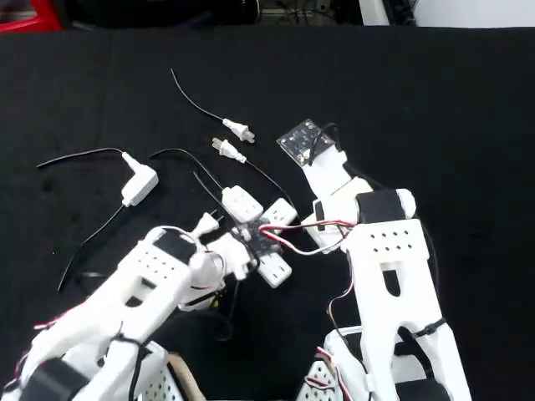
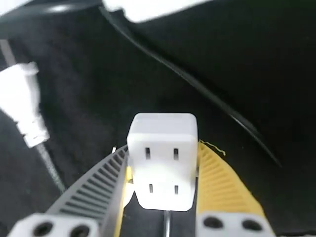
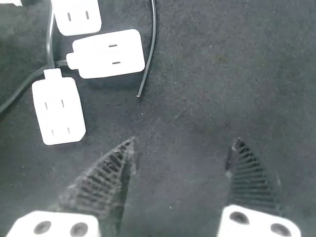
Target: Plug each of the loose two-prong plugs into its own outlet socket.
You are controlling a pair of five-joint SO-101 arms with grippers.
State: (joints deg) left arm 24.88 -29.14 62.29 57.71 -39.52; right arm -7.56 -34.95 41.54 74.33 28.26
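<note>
Has the angled plug (image 1: 138, 184) already plugged into an outlet socket toward the left edge of the table (image 1: 468, 100), with a cord running back toward the near edge. Risks catching that cord on the left arm during any swing and dragging the plug askew.

Grips an outlet socket (image 2: 162, 163) in the left gripper (image 2: 163, 150), left of centre toward the near edge, jaws clamped on its two flanks, slotted face toward the wrist camera. Could let the socket twist or squirt out under insertion force, with only smooth plastic to bite on.

Has a small plug (image 1: 206, 224) just beside that gripper, then the near straight plug (image 1: 228, 150) and the far straight plug (image 1: 238, 130) toward the far edge, all unplugged. Invites tangling among thin dark cords, hard to pick out against the black cloth.

Holds the right gripper (image 3: 183, 143) over bare cloth near the socket cluster (image 3: 59, 111), jaws wide apart and empty. Risks bending misaligned prongs against a socket face, or tugging the seemingly joined sockets along.
</note>
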